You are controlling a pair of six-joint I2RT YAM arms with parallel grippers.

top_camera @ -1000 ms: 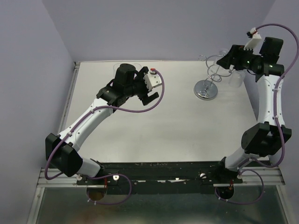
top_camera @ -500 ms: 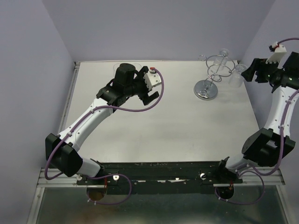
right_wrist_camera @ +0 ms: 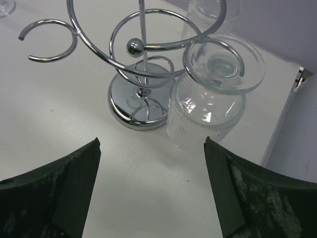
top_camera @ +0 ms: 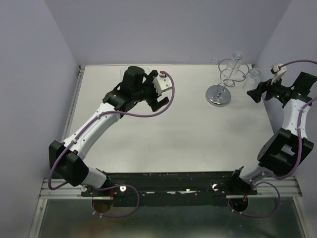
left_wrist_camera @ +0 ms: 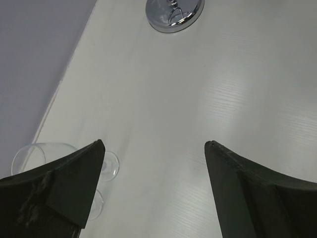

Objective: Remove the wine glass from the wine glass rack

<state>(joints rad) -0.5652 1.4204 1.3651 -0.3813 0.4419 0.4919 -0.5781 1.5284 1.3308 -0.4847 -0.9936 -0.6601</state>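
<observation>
The chrome wine glass rack [top_camera: 222, 82] stands at the back right of the table; the right wrist view shows its wire rings and disc base [right_wrist_camera: 141, 101]. A ribbed clear wine glass [right_wrist_camera: 210, 96] hangs upside down in a ring on the rack's right side, and it also shows in the top view [top_camera: 251, 79]. A second glass [right_wrist_camera: 210, 15] hangs behind it. My right gripper [top_camera: 257, 93] is open and empty, just right of the rack and short of the hanging glass [right_wrist_camera: 152, 144]. My left gripper [top_camera: 156, 94] is open and empty over the table's back middle [left_wrist_camera: 154, 144].
Clear wine glasses [left_wrist_camera: 54, 158] sit on the table by the back wall beside my left fingers. The rack's base [left_wrist_camera: 174, 12] is far ahead in the left wrist view. The purple side wall stands close behind my right arm.
My right gripper left the rack's top right, swung out to the right, then came back lower and nearer, beside the hanging glass. The left arm has barely moved.
</observation>
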